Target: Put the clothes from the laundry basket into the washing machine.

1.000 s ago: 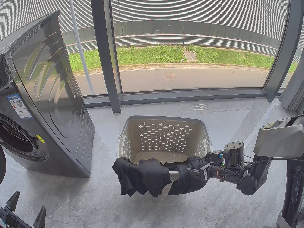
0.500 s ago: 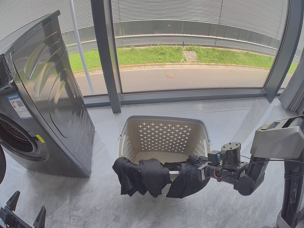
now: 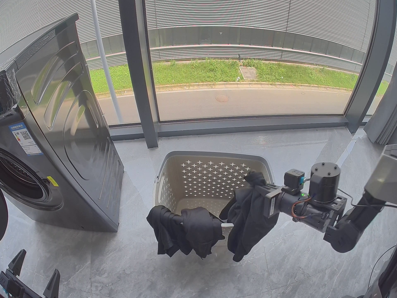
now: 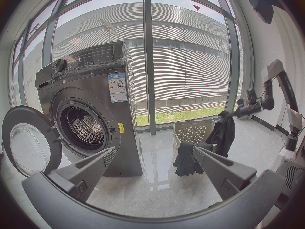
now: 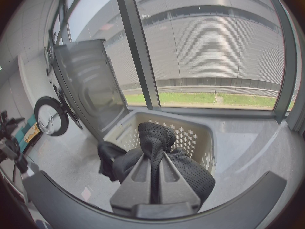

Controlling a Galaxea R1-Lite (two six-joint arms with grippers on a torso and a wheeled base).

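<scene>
Clothes here are two black pieces. The hanging garment (image 3: 250,222) dangles from the right gripper (image 3: 259,187) over the near right corner of the laundry basket (image 3: 215,155). The draped garment (image 3: 186,228) lies across the basket's near rim, partly inside and partly spilling out. In the right wrist view the right gripper's jaws are closed tight on a bunched fold of mesh-textured fabric (image 5: 155,135). The left gripper (image 3: 38,263) sits low on the left, well apart from the basket, jaws spread wide with nothing between them. The washing machine (image 3: 62,116) stands left of the basket on the grey floor (image 3: 289,154), its round door (image 4: 30,140) swung open on the drum (image 4: 84,128). Its front carries a white-and-blue label (image 4: 117,87) with a square code, print too small to read, and a small yellow sticker (image 4: 121,127) beside the opening.
</scene>
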